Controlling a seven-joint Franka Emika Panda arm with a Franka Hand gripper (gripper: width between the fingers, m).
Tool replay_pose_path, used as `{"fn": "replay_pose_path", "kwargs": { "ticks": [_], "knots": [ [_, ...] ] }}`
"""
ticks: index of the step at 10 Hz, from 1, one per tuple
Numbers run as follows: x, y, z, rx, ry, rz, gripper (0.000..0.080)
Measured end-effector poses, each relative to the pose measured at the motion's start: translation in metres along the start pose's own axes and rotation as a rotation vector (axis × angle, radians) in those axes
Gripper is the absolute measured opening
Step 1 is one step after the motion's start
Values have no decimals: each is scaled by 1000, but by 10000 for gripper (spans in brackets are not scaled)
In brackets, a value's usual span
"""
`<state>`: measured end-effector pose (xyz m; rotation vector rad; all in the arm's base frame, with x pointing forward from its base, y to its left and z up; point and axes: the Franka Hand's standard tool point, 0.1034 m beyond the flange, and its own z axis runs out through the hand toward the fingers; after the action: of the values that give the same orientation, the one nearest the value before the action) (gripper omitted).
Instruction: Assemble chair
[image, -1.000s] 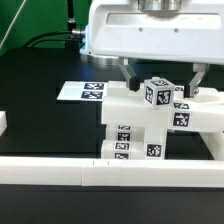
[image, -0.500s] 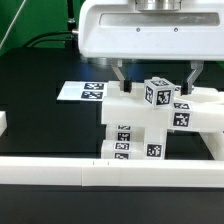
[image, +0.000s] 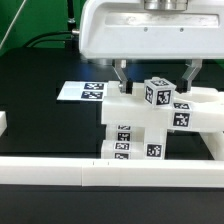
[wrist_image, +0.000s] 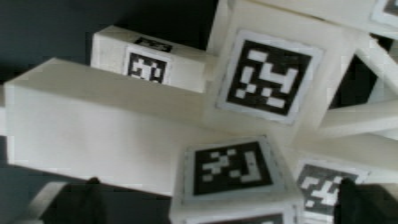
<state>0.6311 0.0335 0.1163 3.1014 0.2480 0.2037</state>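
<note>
Hanging right over the chair (image: 150, 122), the gripper (image: 156, 76) has its two dark fingers spread apart, one finger (image: 121, 76) off the tagged cube's left side and the other just off its right side, and as far as I can see nothing is pinched between them. The chair sits center-right in the exterior frame, a chunky white stack of blocks with black-and-white tags, pressed up near the long white border rail (image: 60, 172) running across the bottom. Behind it, left of center, the marker board (image: 82, 91) lies flat on the black table (image: 40, 120), just beside the chair's left block. Another short white piece (image: 3, 122) pokes in at the left edge. The wrist view is basically filled with the chair (wrist_image: 107, 105) up close, tags everywhere, with dark fingertips (wrist_image: 80, 200) peeking in at the lower left and lower right.
</note>
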Motion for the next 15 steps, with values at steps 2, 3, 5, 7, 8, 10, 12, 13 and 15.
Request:
{"fn": "replay_pose_path", "kwargs": {
  "ticks": [2,3,5,7,8,10,12,13,15],
  "knots": [
    [0,1,1,-2,2,3,553],
    [0,1,1,-1,2,15,352],
    [0,1,1,-1,2,49,284],
    [0,1,1,0,2,199,284],
    [0,2,1,0,3,265,284],
    [0,5,1,-3,3,431,284],
    [0,6,1,-4,4,562,284],
    [0,6,1,-3,5,615,284],
    [0,6,1,-4,4,628,494]
  ]
}}
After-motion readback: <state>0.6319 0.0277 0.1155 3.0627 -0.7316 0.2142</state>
